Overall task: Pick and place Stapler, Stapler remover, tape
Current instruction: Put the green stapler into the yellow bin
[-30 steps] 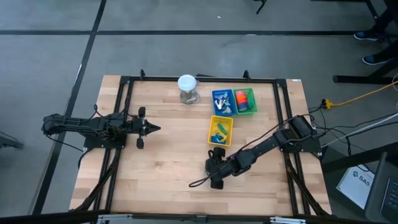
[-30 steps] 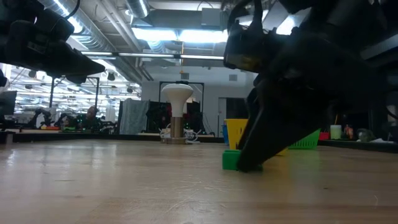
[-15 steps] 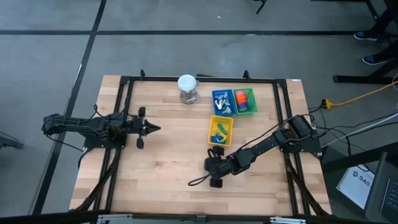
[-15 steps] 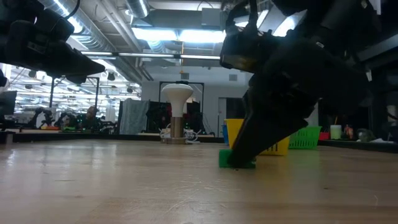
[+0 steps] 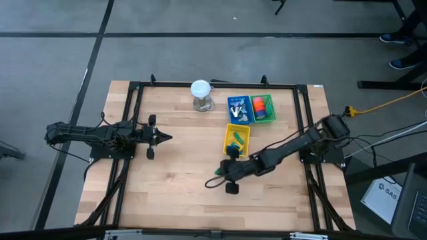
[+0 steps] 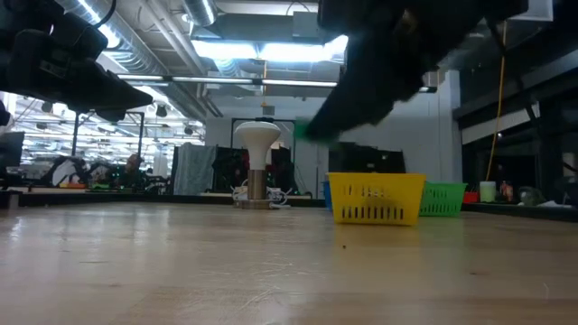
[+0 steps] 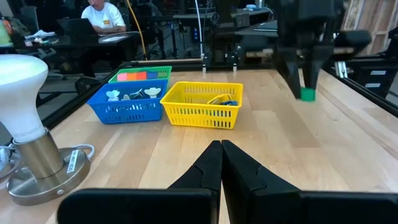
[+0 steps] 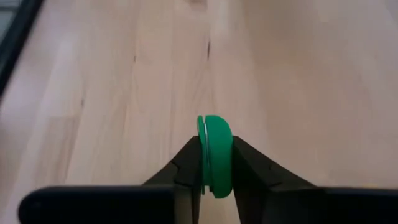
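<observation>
The right gripper (image 8: 215, 163) is closed on a green piece (image 8: 215, 152), above the table (image 5: 180, 160), near the yellow basket (image 5: 236, 139). The left gripper (image 7: 221, 163) is closed, empty. "SA5" is readable on the white box.

Bare table (image 5: 180, 193) lies open; 3 baskets (image 5: 237, 140) and a lamp (image 5: 201, 95) crowd the far edge.

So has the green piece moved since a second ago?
Yes. The green piece, clamped in the right pincer, was on the table in front of the yellow basket; in the low view it now hangs above the basket's rim.
</observation>
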### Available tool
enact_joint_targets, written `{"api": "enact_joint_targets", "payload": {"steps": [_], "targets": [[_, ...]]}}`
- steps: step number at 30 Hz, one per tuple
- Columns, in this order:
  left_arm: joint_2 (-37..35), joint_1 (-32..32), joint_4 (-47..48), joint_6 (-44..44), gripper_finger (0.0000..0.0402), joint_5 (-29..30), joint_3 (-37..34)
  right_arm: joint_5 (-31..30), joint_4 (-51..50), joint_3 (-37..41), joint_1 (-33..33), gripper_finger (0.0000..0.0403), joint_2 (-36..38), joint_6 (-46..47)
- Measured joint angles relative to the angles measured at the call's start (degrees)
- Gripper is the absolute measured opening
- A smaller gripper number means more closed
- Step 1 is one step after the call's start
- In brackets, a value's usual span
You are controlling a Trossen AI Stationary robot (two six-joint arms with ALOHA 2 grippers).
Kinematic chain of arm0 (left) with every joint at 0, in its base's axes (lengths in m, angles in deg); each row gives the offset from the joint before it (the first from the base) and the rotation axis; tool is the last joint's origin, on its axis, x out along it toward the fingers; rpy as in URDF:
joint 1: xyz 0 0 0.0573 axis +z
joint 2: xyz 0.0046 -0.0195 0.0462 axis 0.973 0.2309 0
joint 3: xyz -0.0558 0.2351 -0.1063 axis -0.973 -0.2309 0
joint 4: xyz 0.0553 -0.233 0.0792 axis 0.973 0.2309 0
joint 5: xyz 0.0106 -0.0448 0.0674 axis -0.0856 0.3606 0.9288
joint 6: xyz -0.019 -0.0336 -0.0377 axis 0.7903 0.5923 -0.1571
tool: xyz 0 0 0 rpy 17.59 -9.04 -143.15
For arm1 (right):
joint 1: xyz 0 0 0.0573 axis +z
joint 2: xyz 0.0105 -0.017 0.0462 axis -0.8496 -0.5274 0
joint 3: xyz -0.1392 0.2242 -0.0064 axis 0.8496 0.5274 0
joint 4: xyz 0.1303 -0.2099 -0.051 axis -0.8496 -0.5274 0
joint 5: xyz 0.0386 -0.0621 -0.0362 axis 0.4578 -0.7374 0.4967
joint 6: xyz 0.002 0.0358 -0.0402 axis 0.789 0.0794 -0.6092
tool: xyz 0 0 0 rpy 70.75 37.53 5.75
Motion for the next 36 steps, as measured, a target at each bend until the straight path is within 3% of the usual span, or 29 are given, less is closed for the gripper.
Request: {"api": "enact_joint_targets", "payload": {"steps": [11, 20, 30, 36], "targets": [[0.0, 0.0, 0.1, 0.0, 0.0001, 0.0, 0.0, -2.9, -0.2, 7.5, -4.4, 0.0074, 11.6, -1.5], [0.0, 0.0, 0.0, 0.0, 0.0001, 0.0, 0.0, -3.0, 2.6, 16.3, -11.7, 0.0076, 18.5, -4.3], [0.0, 0.0, 0.0, 0.0, 0.0001, 0.0, 0.0, -3.0, 12.0, 28.0, -17.4, 0.0079, 20.6, -7.7], [0.0, 0.0, 0.0, 0.0, 0.0001, 0.0, 0.0, -3.0, 13.3, 30.5, -18.8, 0.0081, 20.6, -7.7]]}}
